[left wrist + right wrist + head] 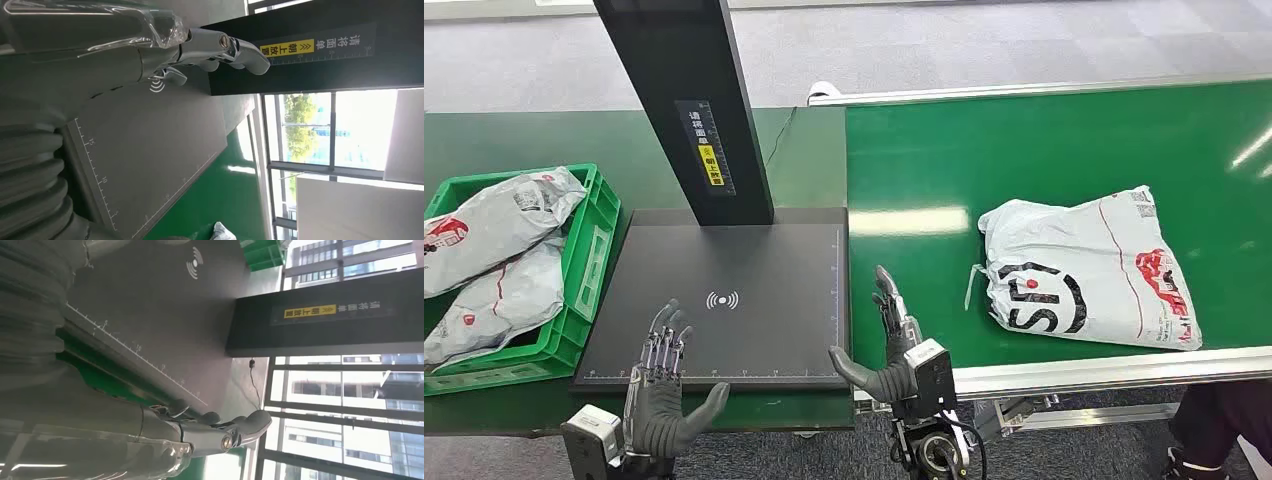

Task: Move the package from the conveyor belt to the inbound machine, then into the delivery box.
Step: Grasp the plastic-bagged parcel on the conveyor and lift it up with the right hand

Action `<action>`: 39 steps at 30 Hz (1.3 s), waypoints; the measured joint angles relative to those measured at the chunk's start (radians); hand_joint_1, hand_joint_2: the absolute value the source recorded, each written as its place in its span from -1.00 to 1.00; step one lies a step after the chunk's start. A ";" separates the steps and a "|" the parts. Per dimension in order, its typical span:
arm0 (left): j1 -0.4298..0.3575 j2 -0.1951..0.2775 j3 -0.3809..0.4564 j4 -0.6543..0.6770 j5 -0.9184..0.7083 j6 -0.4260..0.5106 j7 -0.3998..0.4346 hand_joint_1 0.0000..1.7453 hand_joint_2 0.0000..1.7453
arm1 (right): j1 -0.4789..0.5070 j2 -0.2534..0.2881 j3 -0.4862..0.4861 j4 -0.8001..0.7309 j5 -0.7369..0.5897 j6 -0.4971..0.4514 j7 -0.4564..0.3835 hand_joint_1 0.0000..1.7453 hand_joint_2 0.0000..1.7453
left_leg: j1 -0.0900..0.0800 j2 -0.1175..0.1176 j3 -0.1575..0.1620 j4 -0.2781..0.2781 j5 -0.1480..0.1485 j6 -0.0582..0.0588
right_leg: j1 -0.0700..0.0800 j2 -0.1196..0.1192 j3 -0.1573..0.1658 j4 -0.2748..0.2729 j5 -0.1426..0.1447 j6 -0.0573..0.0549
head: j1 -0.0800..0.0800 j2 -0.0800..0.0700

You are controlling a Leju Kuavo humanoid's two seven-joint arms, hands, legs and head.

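Package: a grey plastic mailer package (1089,270) with black and red print lies flat on the green conveyor belt (1044,150), toward the belt's near edge and well apart from both hands.
Inbound machine: a dark flat inbound machine (754,330) with a white signal mark in the middle and a ruler scale along its edges; a black slanted column (689,100) with a yellow label rises from its far edge. It sits on the green bench (504,140), just beside the belt's left edge.
Delivery box: a green delivery box (584,260) stands at the left edge of the bench, touching the machine's left side; two grey mailer bags (494,260) lie inside.
Left robot hand (662,385): open, fingers spread, holding nothing, above the near edge of the machine plate.
Right robot hand (894,345): open, fingers straight with the thumb out, holding nothing, above the near edge where machine and belt meet.
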State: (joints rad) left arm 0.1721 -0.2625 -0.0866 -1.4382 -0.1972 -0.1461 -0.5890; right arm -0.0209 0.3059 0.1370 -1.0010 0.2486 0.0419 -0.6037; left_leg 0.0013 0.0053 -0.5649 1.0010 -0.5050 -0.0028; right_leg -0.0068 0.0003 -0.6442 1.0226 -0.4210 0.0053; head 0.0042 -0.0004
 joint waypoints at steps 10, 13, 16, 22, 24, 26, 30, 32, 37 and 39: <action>0.000 0.000 0.000 0.000 0.001 0.000 0.000 -1.00 1.00 | -0.003 -0.007 0.004 -0.030 0.123 -0.102 0.062 -1.00 1.00 | 0.000 0.000 0.000 0.000 0.000 0.000 | 0.000 0.000 0.000 0.000 0.000 0.000 | 0.000 0.000; 0.000 0.000 0.000 0.000 0.002 0.000 0.000 -1.00 1.00 | -0.008 -0.015 0.004 -0.037 0.199 -0.165 0.113 -1.00 1.00 | 0.000 0.000 0.000 0.000 0.000 0.000 | 0.000 0.000 0.000 0.000 0.000 0.000 | 0.000 0.000; -0.007 0.000 -0.001 0.006 0.011 -0.003 -0.003 -1.00 1.00 | -0.046 -0.055 -0.017 -0.036 0.335 -0.254 0.237 -1.00 1.00 | 0.000 0.000 0.000 0.000 0.000 0.001 | 0.000 0.000 0.000 0.000 0.000 0.000 | 0.000 0.000; -0.033 0.004 -0.002 0.038 0.043 -0.015 -0.017 -1.00 1.00 | -0.299 -0.261 -0.169 0.196 0.478 -0.339 0.424 -1.00 1.00 | -0.004 -0.002 0.000 0.001 0.003 0.005 | -0.005 -0.002 0.001 -0.001 0.004 0.004 | 0.000 0.000; -0.038 0.005 -0.002 0.047 0.050 -0.017 -0.019 -1.00 1.00 | -0.401 -0.344 -0.240 0.314 0.483 -0.341 0.481 -1.00 1.00 | -0.007 -0.004 -0.001 0.002 0.005 0.008 | -0.007 -0.005 0.001 0.000 0.004 0.005 | 0.000 0.000; -0.041 0.007 -0.002 0.052 0.056 -0.017 -0.021 -1.00 1.00 | -0.482 -0.415 -0.295 0.408 0.506 -0.349 0.540 -1.00 1.00 | -0.008 -0.005 -0.001 0.002 0.005 0.008 | -0.007 -0.006 0.001 0.000 0.005 0.006 | 0.000 0.000; -0.047 0.010 -0.002 0.055 0.065 -0.020 -0.020 -1.00 1.00 | -0.573 -0.510 -0.347 0.519 0.616 -0.409 0.669 -1.00 1.00 | -0.008 -0.005 -0.002 0.001 0.005 0.008 | -0.007 -0.005 0.000 0.000 0.005 0.006 | -0.001 0.000; -0.049 0.010 -0.002 0.055 0.067 -0.021 -0.019 -1.00 1.00 | -0.595 -0.537 -0.361 0.553 0.654 -0.420 0.710 -1.00 1.00 | -0.007 -0.005 -0.002 0.001 0.005 0.008 | -0.007 -0.005 0.000 0.000 0.005 0.006 | -0.001 0.000; -0.050 0.010 -0.002 0.055 0.070 -0.023 -0.018 -1.00 1.00 | -0.617 -0.570 -0.378 0.602 0.673 -0.422 0.732 -1.00 1.00 | -0.007 -0.004 -0.003 0.001 0.005 0.008 | -0.007 -0.005 0.000 0.000 0.005 0.006 | -0.001 0.000; -0.051 0.010 -0.002 0.055 0.071 -0.023 -0.018 -1.00 1.00 | -0.621 -0.575 -0.380 0.614 0.672 -0.419 0.737 -1.00 1.00 | -0.007 -0.004 -0.002 0.001 0.005 0.008 | -0.007 -0.005 0.000 0.000 0.005 0.006 | -0.001 0.000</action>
State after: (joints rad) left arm 0.1215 -0.2522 -0.0889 -1.3832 -0.1265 -0.1686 -0.6065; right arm -0.6417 -0.2691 -0.2432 -0.3866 0.9207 -0.3771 0.1338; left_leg -0.0053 0.0008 -0.5672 1.0018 -0.5003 0.0053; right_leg -0.0134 -0.0051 -0.6440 1.0224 -0.4165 0.0110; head 0.0035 -0.0003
